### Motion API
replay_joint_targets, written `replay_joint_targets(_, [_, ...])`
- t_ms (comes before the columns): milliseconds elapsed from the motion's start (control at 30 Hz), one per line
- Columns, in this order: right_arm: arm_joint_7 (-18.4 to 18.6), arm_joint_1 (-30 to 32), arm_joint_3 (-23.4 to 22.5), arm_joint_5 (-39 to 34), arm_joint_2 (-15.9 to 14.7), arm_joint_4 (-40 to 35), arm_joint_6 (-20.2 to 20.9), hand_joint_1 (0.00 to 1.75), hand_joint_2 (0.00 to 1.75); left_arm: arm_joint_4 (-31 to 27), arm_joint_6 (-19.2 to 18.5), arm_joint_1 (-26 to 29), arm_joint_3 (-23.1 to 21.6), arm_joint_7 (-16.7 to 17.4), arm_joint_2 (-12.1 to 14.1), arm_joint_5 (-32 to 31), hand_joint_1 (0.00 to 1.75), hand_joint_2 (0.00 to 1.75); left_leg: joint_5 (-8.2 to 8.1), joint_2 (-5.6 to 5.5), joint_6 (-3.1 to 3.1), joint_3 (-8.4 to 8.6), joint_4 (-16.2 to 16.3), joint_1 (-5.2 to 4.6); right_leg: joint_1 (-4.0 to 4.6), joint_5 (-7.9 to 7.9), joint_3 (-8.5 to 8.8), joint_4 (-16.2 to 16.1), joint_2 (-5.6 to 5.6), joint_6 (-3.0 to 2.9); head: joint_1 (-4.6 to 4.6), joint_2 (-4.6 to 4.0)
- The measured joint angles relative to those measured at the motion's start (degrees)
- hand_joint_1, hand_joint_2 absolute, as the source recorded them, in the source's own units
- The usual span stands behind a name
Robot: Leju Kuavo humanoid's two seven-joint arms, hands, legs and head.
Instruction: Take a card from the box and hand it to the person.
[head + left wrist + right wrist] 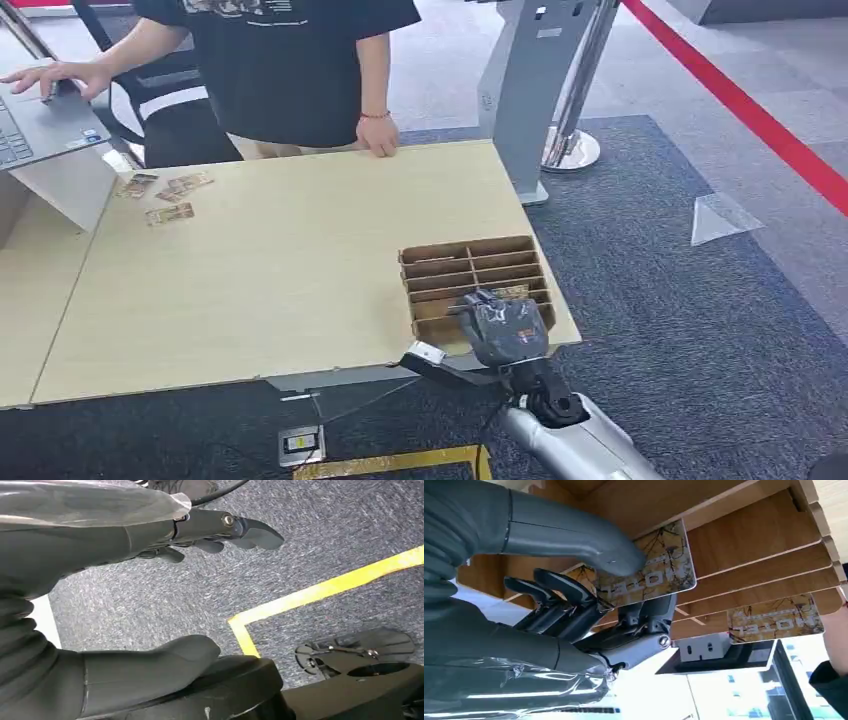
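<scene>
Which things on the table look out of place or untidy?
Several cards lie loose and askew near the far left corner of the table, away from the slotted box where the right hand pinches a card.

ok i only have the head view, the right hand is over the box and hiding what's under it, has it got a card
Observer: Yes. In the right wrist view the right hand pinches a card printed HOTEL between thumb and fingers, at the wooden box.
Operator: any more cards in there
Observer: One more HOTEL card stands in another slot of the box.
Operator: and the left hand
Observer: The left hand hangs over grey carpet by a yellow floor line, holding nothing, fingers apart.
</scene>
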Motion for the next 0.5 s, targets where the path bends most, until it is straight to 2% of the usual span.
replay_joint_targets(500, [-0.31,-0.03,-1.05,0.79,0.5,-0.17,0.0,1.75,1.75,0.0,0.98,-0.01,-0.11,1.11,-0.66,-0.15,0.0,1.75,0.0,0.0,0.0,0.0,0.01,-0.01,-0.01,0.0,0.0,0.0,0.0,0.0,0.0,0.0])
